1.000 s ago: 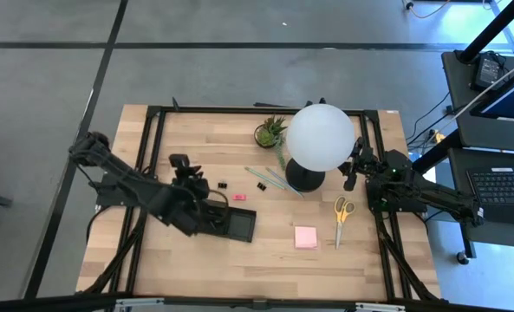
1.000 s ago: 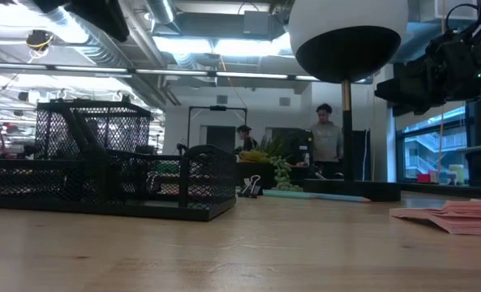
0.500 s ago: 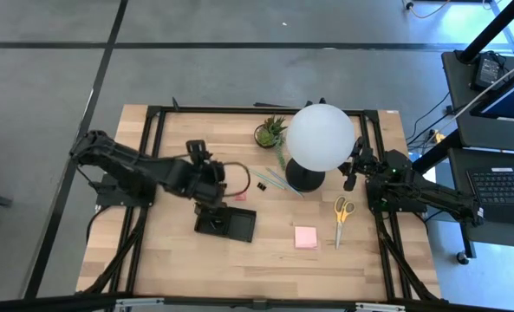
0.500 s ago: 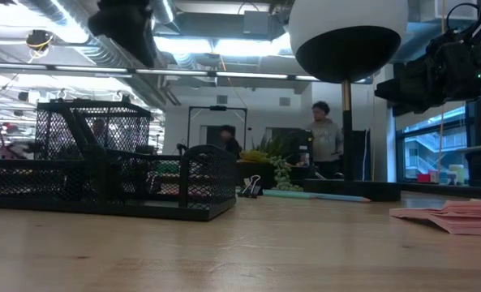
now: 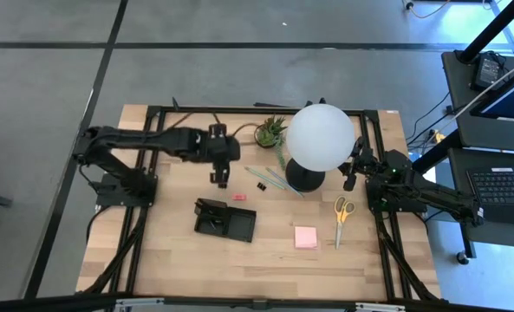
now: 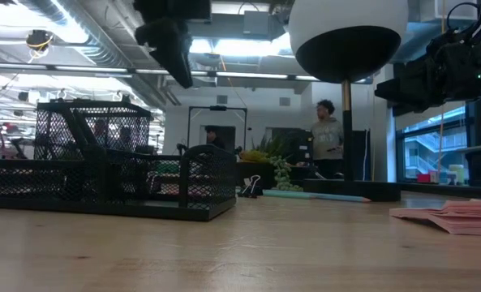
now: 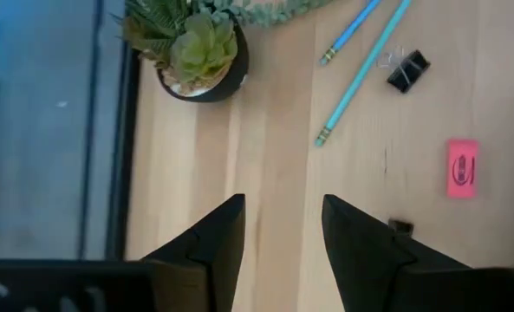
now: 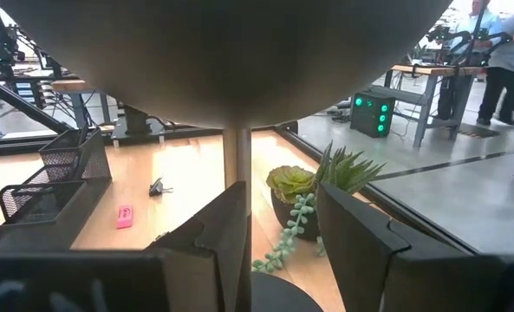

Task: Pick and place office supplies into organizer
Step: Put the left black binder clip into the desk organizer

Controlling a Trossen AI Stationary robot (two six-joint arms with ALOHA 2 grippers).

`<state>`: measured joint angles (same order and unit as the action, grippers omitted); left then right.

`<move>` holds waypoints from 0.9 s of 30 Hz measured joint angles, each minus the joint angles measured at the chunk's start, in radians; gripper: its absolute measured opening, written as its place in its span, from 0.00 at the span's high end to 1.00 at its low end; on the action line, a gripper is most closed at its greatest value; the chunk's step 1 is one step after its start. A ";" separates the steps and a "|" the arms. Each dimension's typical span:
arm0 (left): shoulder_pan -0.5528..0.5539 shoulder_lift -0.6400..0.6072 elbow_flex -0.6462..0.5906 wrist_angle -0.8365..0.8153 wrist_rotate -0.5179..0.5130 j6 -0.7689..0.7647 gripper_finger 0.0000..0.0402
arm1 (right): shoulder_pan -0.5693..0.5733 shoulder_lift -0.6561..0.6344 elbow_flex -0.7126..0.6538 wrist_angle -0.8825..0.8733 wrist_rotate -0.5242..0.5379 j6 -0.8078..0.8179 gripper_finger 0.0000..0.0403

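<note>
I see the light wooden table [image 5: 178, 260] carrying the white globe lamp with black base [image 5: 319, 137] near its far edge. The low black mesh organizer tray [image 5: 226, 221] sits mid-table, toward the left. My left gripper [image 5: 219, 178] hangs above bare wood beyond the organizer — fingers apart, holding nothing. My right gripper [image 5: 352, 176] waits by the lamp, fingers parted, empty. Yellow-handled scissors [image 5: 341, 214], square pink sticky-note pad [image 5: 306, 237], pale-green pencils [image 7: 358, 73], black binder clip [image 7: 407, 70] and small pink eraser [image 7: 462, 168] lie on the table outside the organizer.

A black mesh organizer [image 6: 102, 174] is seen at the left on the wooden table [image 6: 240, 251]; a lamp globe [image 6: 347, 36] fills the upper centre; pink sticky notes [image 6: 455, 217] lie at the right edge; a binder clip [image 6: 251, 186] is set mid-frame.
</note>
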<state>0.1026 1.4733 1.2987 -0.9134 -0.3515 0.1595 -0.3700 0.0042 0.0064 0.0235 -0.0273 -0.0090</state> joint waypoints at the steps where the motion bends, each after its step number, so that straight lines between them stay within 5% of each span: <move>1: 0.024 0.004 0.000 0.009 0.034 0.001 0.64 | 0.000 0.000 0.000 0.000 0.000 0.000 0.64; 13: 0.142 0.171 0.000 -0.071 0.324 0.071 0.64 | 0.000 0.000 0.000 0.000 0.000 -0.002 0.64; 27: 0.140 0.330 0.000 -0.108 0.211 -0.012 0.64 | 0.000 0.000 0.000 0.000 0.000 0.000 0.64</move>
<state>0.2429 1.8037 1.2987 -1.0214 -0.1407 0.1478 -0.3699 0.0043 0.0066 0.0235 -0.0273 -0.0090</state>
